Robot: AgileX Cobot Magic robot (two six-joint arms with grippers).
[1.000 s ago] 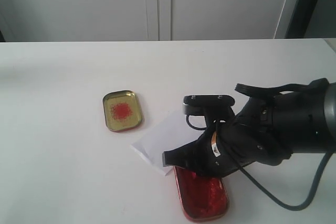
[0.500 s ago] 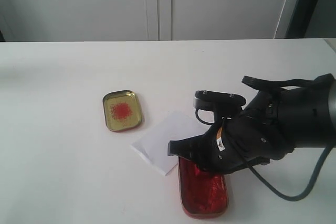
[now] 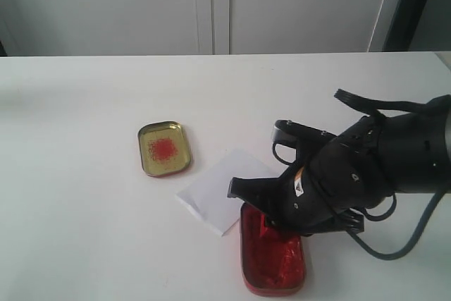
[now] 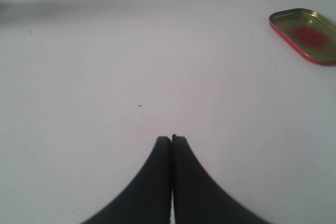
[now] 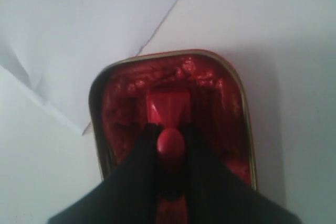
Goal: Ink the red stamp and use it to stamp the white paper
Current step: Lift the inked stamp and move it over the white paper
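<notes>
Right claw [image 5: 169, 129]: clenched on the red stamp [image 5: 168, 109], gripping its knob from both sides
Red stamp: stood base-down in the paste of the red ink tin [image 3: 272, 292], at the end of the tin nearest the paper
Step in hand: judged to be the inking, with the stamping not yet done
White paper [image 3: 218, 195]: lay flat on the table [image 3: 84, 103], one corner at the tin's rim; touching or overlapping could not be told
Way to the paper: just beside the claw, off to the left in the exterior view and a little farther back
Paper's long axis: ran on a slant, rising towards the right of the exterior view, across the tin's own length
Nearer arm: the right, already carrying the stamp
Left claw [image 4: 171, 140]: closed on nothing, over bare table, the gold tin [image 4: 291, 18] off to one side; absent from the exterior view
Hidden: stamp face sunk in paste, so its coating could not be checked; stamp almost wholly behind the arm in the exterior view; part of the paper covered by the claw; no seal print made out
</notes>
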